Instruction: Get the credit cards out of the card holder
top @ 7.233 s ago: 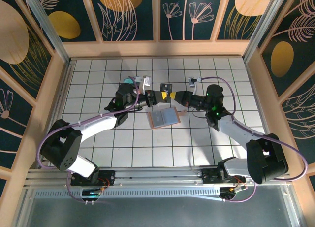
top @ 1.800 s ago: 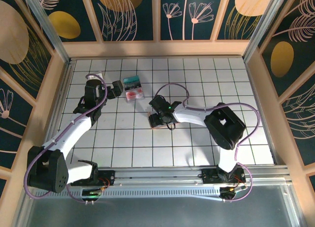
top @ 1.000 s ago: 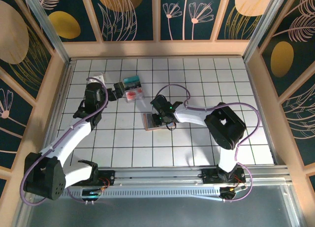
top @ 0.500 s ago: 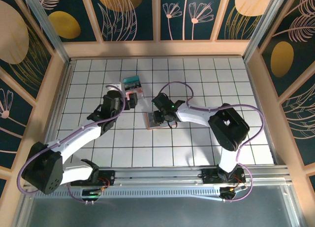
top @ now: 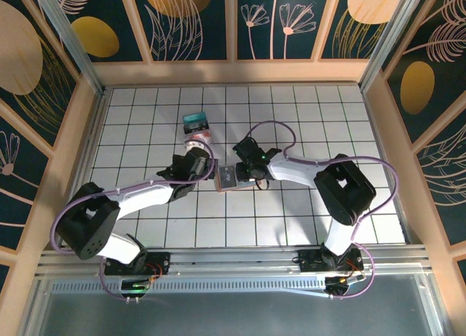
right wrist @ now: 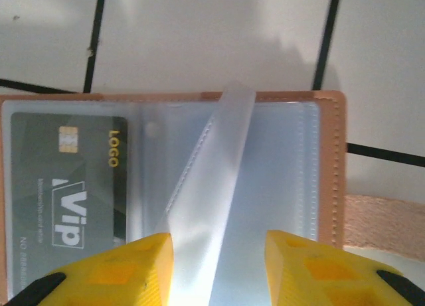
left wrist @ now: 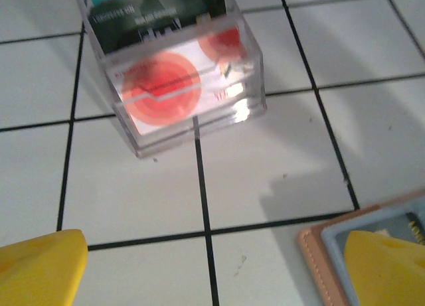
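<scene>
A: Entry: card holder (right wrist: 325, 153), open at table centre. The right gripper (right wrist: 219, 266) stands partly open astride a clear sleeve (right wrist: 206, 206).
B: Cards out?
A: Apparently two: teal card (left wrist: 153, 14) and red-and-white card (left wrist: 156, 87), in the clear box (left wrist: 255, 74), just left of centre. Dark card (right wrist: 66, 180) remains, left pocket. Left gripper (left wrist: 216, 273): wide, empty.

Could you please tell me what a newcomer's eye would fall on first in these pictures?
The open card holder lies at mid-table, a dark VIP card in one pocket and a clear sleeve leaf standing up between the parted yellow fingers of the right gripper. Beyond it sits a clear box holding a teal card and a red-and-white card, just ahead of the wide-open left gripper.
</scene>
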